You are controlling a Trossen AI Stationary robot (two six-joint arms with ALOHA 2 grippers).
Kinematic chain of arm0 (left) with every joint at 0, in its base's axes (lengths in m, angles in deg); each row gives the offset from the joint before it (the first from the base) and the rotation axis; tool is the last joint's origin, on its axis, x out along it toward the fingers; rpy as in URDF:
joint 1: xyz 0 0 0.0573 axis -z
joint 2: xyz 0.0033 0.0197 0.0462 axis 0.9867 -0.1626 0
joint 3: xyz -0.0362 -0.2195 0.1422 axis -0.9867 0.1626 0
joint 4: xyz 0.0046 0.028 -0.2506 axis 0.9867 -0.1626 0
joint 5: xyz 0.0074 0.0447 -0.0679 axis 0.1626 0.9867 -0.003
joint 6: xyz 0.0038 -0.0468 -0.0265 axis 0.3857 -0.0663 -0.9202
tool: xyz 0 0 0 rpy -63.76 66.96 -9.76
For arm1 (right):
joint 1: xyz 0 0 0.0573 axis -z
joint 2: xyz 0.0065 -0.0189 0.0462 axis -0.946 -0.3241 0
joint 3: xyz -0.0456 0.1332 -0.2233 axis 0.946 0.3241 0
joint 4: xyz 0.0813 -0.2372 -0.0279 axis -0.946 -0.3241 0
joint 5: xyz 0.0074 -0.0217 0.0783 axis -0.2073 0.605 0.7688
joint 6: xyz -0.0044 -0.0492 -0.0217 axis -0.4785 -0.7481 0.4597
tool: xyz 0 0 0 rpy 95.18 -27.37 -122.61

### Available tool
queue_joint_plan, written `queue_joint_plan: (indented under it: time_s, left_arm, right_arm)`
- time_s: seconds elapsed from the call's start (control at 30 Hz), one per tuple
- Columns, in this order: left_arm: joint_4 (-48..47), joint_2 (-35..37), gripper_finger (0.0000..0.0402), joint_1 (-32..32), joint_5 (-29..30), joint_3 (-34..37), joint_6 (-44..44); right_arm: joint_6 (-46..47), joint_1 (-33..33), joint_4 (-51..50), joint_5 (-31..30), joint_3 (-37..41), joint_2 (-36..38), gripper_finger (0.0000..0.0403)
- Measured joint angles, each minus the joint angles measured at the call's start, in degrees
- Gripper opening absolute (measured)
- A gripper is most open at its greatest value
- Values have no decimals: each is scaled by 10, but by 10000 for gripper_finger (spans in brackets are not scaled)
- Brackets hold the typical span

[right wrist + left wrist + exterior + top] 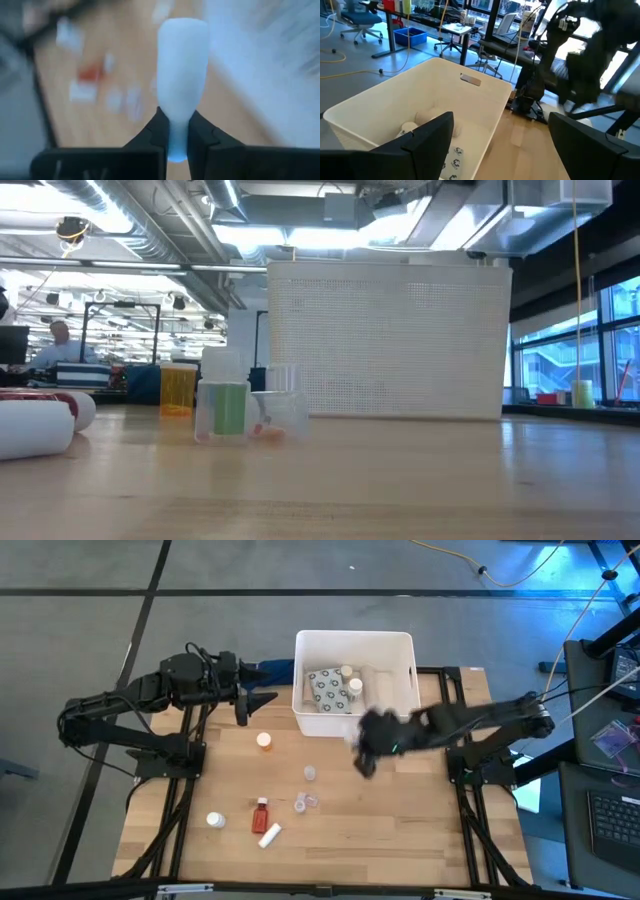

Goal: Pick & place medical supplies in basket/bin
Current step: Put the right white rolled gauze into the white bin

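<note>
The white bin (pixel 355 645) stands at the table's far middle and holds a grey dotted packet (pixel 325 690) and small white bottles (pixel 352 686). My right gripper (pixel 365 748) hovers just in front of the middle of the bin's near side, shut on a white tube (pixel 181 65). My left gripper (pixel 250 700) waits open at the bin's left side; its wrist view looks into the bin (pixel 420 105). On the wood lie an orange-capped bottle (pixel 264 741), two clear cups (pixel 310 773), a red bottle (pixel 261 813), a white tube (pixel 269 834) and a white bottle (pixel 214 820). My right gripper (pixel 178 137) pinches the white tube by its narrow flattened end (pixel 178 127) between the two fingers. The wider body of the tube sticks out ahead of the fingers, lifted clear of the table.
The low view shows the bin's wall (pixel 390 340) behind the orange-capped bottle (pixel 178 388), the clear cups (pixel 222 408) and a white tube (pixel 35 428) at the left. Bare wood lies on the table's right half. A dark blue cloth (pixel 272 670) sits left of the bin.
</note>
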Motion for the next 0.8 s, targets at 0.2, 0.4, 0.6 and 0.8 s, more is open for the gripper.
queue_joint_plan:
  time_s: [0.2, 0.4, 0.6, 0.8]
  left_arm:
    - [-8, 0, 317, 0, 0, 0, 0]
    - [-19, 0, 317, 0, -2, 0, 0]
    - [-54, 0, 317, 0, -2, 0, 0]
    - [-70, 0, 317, 0, -2, 0, 0]
  right_arm:
    - [-23, 110, -43, -122, -126, -5, 37]
    - [-77, 257, -49, -113, -129, -25, 38]
    - [-86, 359, -71, -44, -113, -90, 38]
    - [-88, 414, -65, -40, -112, -183, 39]
